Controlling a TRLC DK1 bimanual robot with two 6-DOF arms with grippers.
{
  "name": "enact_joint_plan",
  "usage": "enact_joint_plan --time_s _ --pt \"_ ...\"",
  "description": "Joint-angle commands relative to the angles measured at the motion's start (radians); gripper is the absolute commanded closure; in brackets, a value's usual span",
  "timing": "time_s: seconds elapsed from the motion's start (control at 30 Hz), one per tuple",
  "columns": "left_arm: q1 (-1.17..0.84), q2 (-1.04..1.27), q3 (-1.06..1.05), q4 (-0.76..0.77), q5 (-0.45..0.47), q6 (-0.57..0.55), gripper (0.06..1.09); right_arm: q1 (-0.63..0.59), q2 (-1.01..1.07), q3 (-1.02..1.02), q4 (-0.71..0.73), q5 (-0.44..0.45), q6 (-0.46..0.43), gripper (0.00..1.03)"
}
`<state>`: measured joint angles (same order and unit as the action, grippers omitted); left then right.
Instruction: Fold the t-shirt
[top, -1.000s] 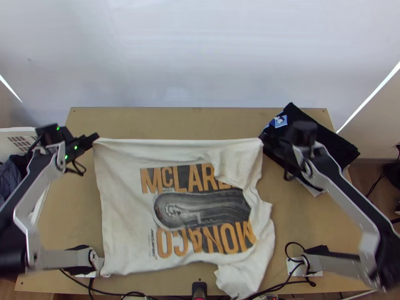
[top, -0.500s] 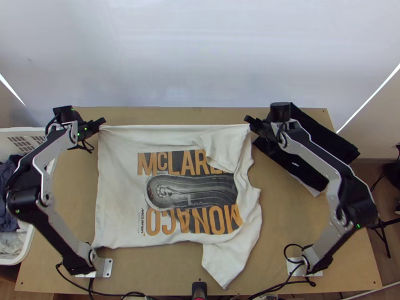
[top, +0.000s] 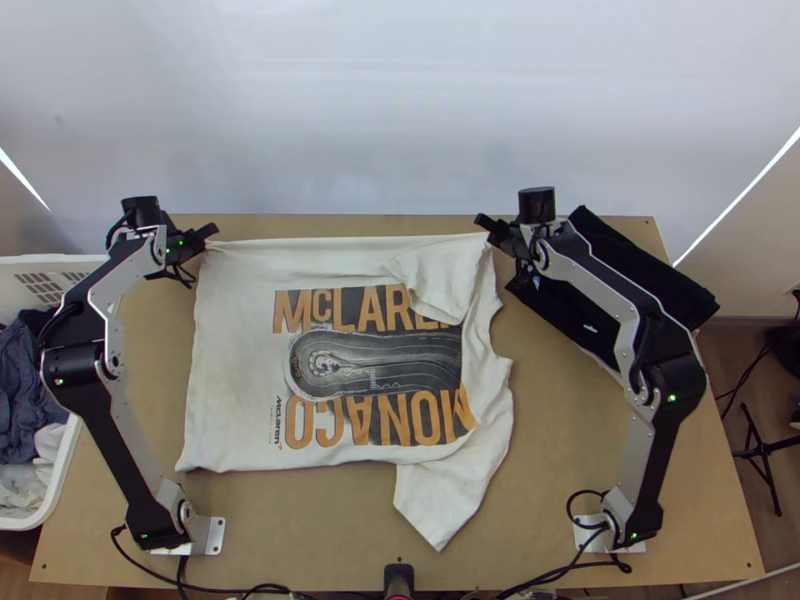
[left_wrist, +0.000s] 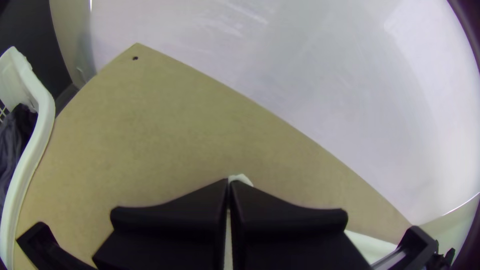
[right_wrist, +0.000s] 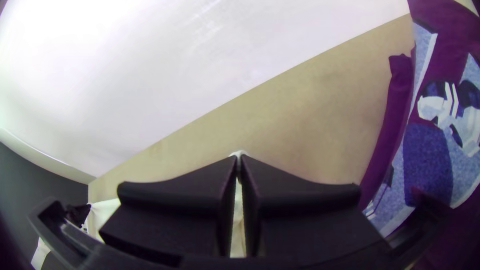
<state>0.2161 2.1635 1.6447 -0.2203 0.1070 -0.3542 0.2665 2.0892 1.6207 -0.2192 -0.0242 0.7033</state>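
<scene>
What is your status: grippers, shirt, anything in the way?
Left gripper, right gripper: shut on shirt, far corners. Shirt spread, right side rumpled. Dark clothes beside right gripper, possibly in the way.

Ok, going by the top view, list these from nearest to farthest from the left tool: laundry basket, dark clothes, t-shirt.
1. T-shirt: one corner is in the left tool.
2. Laundry basket: at the table's left side.
3. Dark clothes: at the right, beyond the shirt.

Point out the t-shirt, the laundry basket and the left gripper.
T-shirt (top: 235, 350): top view, on plain cloth beside the print.
Laundry basket (left_wrist: 34, 150): left wrist view, on its white rim.
Left gripper (left_wrist: 230, 184): left wrist view, between its fingertips.
</scene>
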Motion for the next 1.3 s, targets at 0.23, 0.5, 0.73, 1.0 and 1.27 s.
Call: enact_joint_plan --time_s 0.23,0.5,0.73,1.0,1.27 --pt "-0.037 -0.093 0.079 -0.378 0.003 0.001 1.05 -0.019 -0.008 0.085 -0.200 0.000 0.036 1.00" --pt "-0.015 -0.206 0.029 -0.544 0.103 0.092 1.05 -0.030 -0.057 0.114 -0.434 -0.036 0.024 1.00" --pt "0.025 -0.294 -0.079 -0.545 0.120 0.150 1.05 -0.023 -0.141 0.034 -0.453 -0.036 -0.036 1.00" --pt "0.065 -0.376 -0.174 -0.545 0.138 0.193 1.05 -0.004 -0.238 -0.087 -0.454 -0.036 -0.082 1.00" --pt "0.069 -0.447 -0.249 -0.545 0.158 0.212 1.05 0.025 -0.316 -0.225 -0.454 -0.036 -0.094 1.00"
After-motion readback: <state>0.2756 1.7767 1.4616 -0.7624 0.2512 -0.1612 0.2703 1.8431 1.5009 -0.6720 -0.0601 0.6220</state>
